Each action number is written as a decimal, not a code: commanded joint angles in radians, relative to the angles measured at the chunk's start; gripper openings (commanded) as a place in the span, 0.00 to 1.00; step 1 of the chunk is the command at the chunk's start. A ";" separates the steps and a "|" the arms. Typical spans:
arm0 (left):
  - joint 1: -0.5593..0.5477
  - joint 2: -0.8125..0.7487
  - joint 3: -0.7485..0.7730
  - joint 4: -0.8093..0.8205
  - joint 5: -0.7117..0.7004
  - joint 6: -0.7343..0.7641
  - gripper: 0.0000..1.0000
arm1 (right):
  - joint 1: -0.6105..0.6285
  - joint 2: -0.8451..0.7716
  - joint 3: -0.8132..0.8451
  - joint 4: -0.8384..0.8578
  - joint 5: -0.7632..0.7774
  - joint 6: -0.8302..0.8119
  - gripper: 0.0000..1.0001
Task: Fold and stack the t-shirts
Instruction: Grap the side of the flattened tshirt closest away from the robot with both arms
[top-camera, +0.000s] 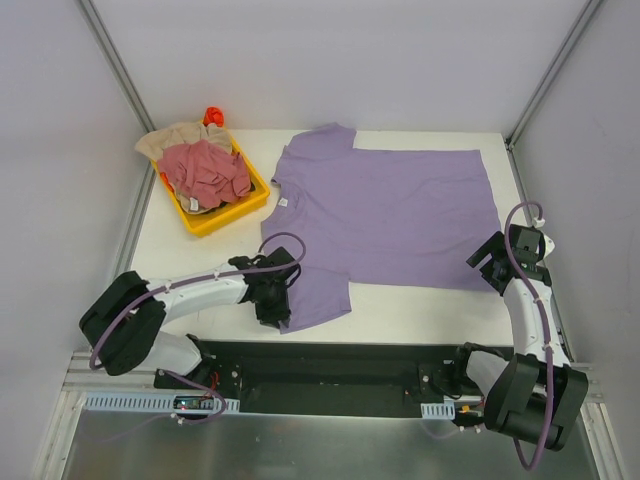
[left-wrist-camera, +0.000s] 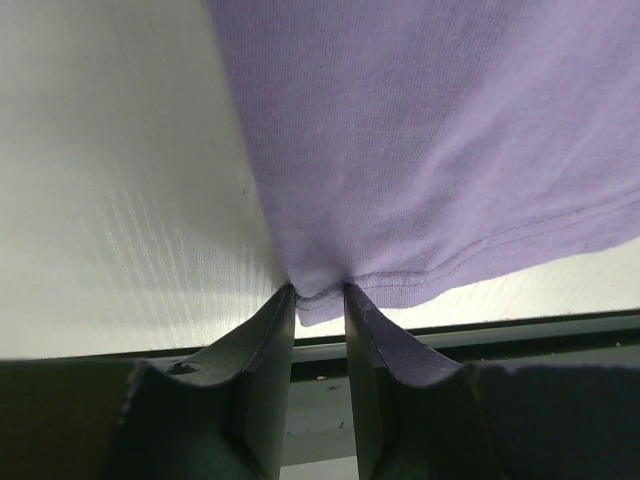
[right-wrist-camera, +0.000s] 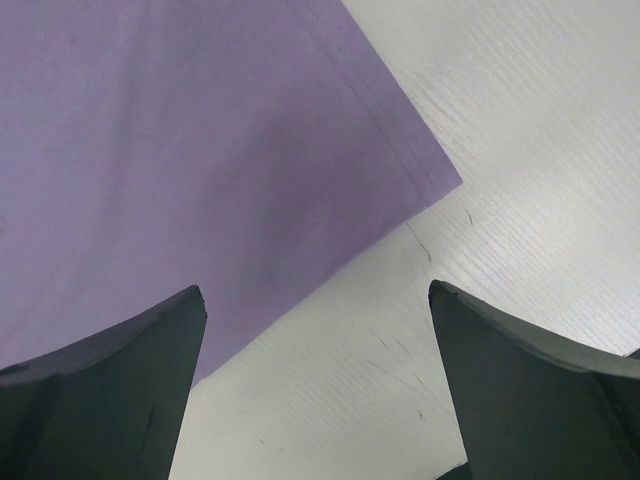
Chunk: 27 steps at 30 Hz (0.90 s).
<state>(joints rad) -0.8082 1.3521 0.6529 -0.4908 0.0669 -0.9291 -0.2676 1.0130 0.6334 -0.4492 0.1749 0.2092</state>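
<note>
The lavender-purple t-shirt (top-camera: 390, 215) lies spread flat on the white table, its neck with a small white label (top-camera: 283, 203) to the left. My left gripper (top-camera: 277, 305) is closing on the corner of its near sleeve, seen between the jaws in the left wrist view (left-wrist-camera: 320, 290). My right gripper (top-camera: 490, 268) is open and empty, just above the shirt's near right hem corner (right-wrist-camera: 440, 180). The dusty pink-red t-shirt (top-camera: 208, 172) lies crumpled on the beige t-shirt (top-camera: 172, 138) in the yellow tray.
The yellow tray (top-camera: 222, 218) stands at the table's back left, with a small red-orange thing (top-camera: 213, 115) behind it. The table's near edge (top-camera: 400, 335) runs just in front of both grippers. Grey walls enclose the sides.
</note>
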 joint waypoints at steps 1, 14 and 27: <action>-0.035 0.077 0.062 -0.121 -0.131 -0.030 0.25 | -0.008 0.006 0.002 0.023 0.009 0.013 0.96; -0.100 0.197 0.103 -0.152 -0.160 -0.047 0.00 | -0.013 0.004 0.012 -0.002 0.049 0.022 0.96; -0.101 -0.030 0.047 -0.032 -0.098 0.124 0.00 | -0.246 0.074 0.020 -0.037 -0.032 0.076 0.96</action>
<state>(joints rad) -0.9035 1.3769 0.7101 -0.5476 -0.0311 -0.8726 -0.4736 1.0294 0.6334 -0.4786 0.1684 0.2699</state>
